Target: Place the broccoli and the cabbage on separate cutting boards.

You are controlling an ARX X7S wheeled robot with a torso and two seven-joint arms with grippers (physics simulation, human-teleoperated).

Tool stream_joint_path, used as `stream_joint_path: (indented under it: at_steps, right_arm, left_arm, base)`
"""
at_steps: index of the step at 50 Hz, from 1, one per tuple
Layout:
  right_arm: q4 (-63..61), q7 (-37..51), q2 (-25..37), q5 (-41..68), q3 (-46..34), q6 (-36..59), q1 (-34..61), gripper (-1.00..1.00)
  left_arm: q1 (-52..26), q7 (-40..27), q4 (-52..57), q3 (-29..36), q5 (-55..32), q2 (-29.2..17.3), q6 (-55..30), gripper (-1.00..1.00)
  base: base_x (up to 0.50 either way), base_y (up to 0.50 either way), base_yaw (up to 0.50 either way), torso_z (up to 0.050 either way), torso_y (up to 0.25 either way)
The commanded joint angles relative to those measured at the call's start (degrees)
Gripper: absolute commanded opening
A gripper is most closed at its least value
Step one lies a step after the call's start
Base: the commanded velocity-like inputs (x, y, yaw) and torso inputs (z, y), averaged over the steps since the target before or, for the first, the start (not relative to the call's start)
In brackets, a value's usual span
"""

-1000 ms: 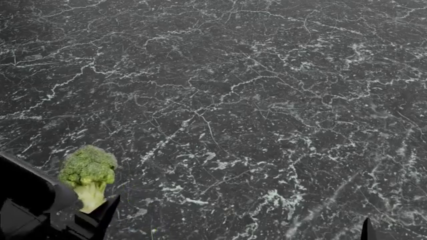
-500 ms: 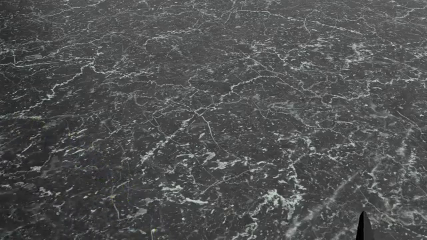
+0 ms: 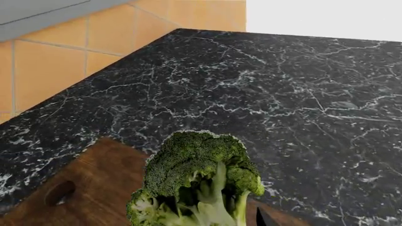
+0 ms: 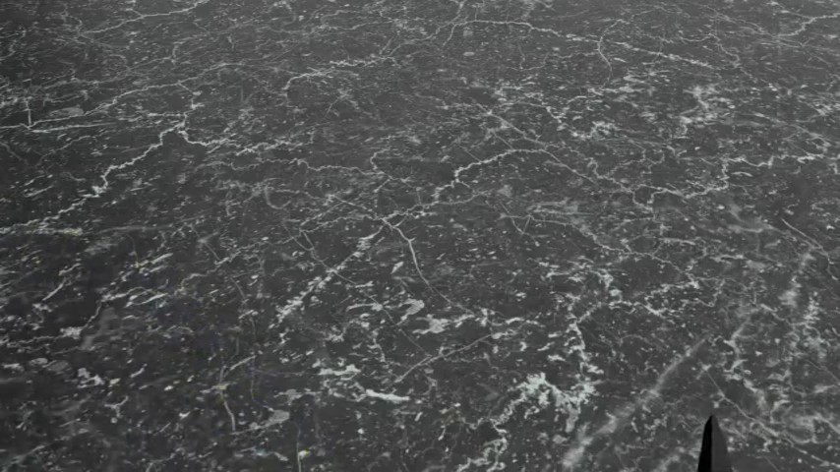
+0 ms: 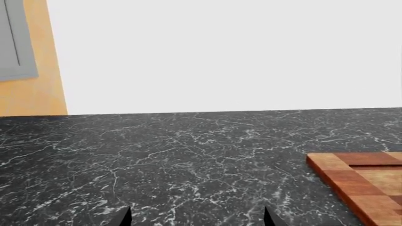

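Observation:
In the left wrist view the broccoli, bumpy green crown on a pale stalk, fills the space at my left gripper, which is shut on its stalk. One dark fingertip shows beside it. Under the floret lies a plain brown wooden board with a grip hole. My right gripper is open, nothing between its two tips, low over the counter. A checker-patterned cutting board lies off to one side of it. The cabbage is out of view.
Black white-veined marble countertop fills the head view, where only a right fingertip pokes in at the bottom. An orange tiled wall runs along the counter's edge beside the brown board.
One second ago my left gripper held the broccoli at the lower left of the head view; it has since moved out of that view. The right fingertip has barely shifted.

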Motion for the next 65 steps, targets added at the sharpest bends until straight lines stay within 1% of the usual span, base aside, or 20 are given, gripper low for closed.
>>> stream_joint_path:
  at_steps: [1, 6, 9, 11, 15, 18, 25, 30, 37, 38, 46, 56, 65]
  right_arm:
    - [0.8, -0.65, -0.01, -0.22, 0.97, 0.54, 0.86, 1.0]
    - [0.42, -0.66, 0.07, 0.06, 1.27, 0.49, 0.26, 1.0]
    - [1.02, -0.39, 0.46, 0.12, 0.71, 0.77, 1.14, 1.0]
    - [2.38, -0.12, 0.93, -0.37, -1.21, 1.19, 3.4, 1.0]
    - [3.6, -0.11, 0.99, -1.24, -3.43, 1.49, 5.21, 1.0]
    - [3.77, -0.21, 0.88, -1.4, -3.57, 1.41, 5.13, 1.0]
    - [4.2, -0.63, 0.66, -1.66, -3.74, 1.16, 4.83, 1.0]
    - [4.32, -0.68, 0.61, -1.64, -3.85, 1.1, 4.78, 1.0]
    - [4.16, -1.09, 0.36, -1.6, -3.18, 0.64, 3.83, 1.0]
    - [4.12, -1.16, 0.34, -1.66, -3.2, 0.61, 3.73, 1.0]
    - [4.03, -1.38, 0.11, -1.79, -2.87, 0.27, 3.1, 1.0]
    - [3.54, -1.26, 0.15, -1.89, -3.26, 0.21, 3.18, 1.0]
    - [2.49, -1.72, -0.21, -1.92, -2.34, -0.3, 1.38, 1.0]
  left_arm:
    - [-11.92, 7.46, -28.61, 3.32, 16.47, 8.93, 8.71, -1.0]
    - [-9.47, 7.16, -28.62, -1.92, 22.71, 9.39, 7.13, -1.0]
    - [-8.3, 7.26, -28.62, -4.26, 26.76, 9.84, 6.9, -1.0]
    - [-8.18, 7.12, -28.62, -6.05, 28.88, 9.85, 6.3, -1.0]
    - [-7.68, 8.51, -28.63, -7.89, 33.19, 10.55, 5.07, -1.0]
    - [-7.32, 9.29, -28.62, -9.38, 35.16, 10.76, 4.68, -1.0]
    - [-6.33, 11.8, -28.6, -10.82, 38.44, 11.23, 3.84, -1.0]
    - [-6.2, 12.37, -28.62, -11.7, 39.74, 11.4, 3.34, -1.0]
    - [-7.5, 13.85, -28.6, -11.23, 41.3, 11.45, 2.58, -1.0]
    - [-7.65, 13.94, -28.6, -11.15, 41.45, 11.41, 2.47, 1.0]
    - [-9.27, 14.15, -28.62, -11.06, 41.89, 11.45, 2.36, 1.0]
    - [-11.99, 16.11, -28.6, -9.49, 42.75, 11.5, 3.49, 1.0]
    - [-14.63, 18.02, -28.28, -8.3, 43.23, 11.04, 4.56, 1.0]
  base:
    - [0.0, 0.0, 0.0, 0.0, 0.0]
    - [0.0, 0.0, 0.0, 0.0, 0.0]
    - [0.0, 0.0, 0.0, 0.0, 0.0]
    - [0.0, 0.0, 0.0, 0.0, 0.0]
    - [0.0, 0.0, 0.0, 0.0, 0.0]
    - [0.0, 0.0, 0.0, 0.0, 0.0]
    - [0.0, 0.0, 0.0, 0.0, 0.0]
    - [0.0, 0.0, 0.0, 0.0, 0.0]
    - [0.0, 0.0, 0.0, 0.0, 0.0]
    - [0.0, 0.0, 0.0, 0.0, 0.0]
    - [0.0, 0.0, 0.0, 0.0, 0.0]
    - [0.0, 0.0, 0.0, 0.0, 0.0]
    - [0.0, 0.0, 0.0, 0.0, 0.0]
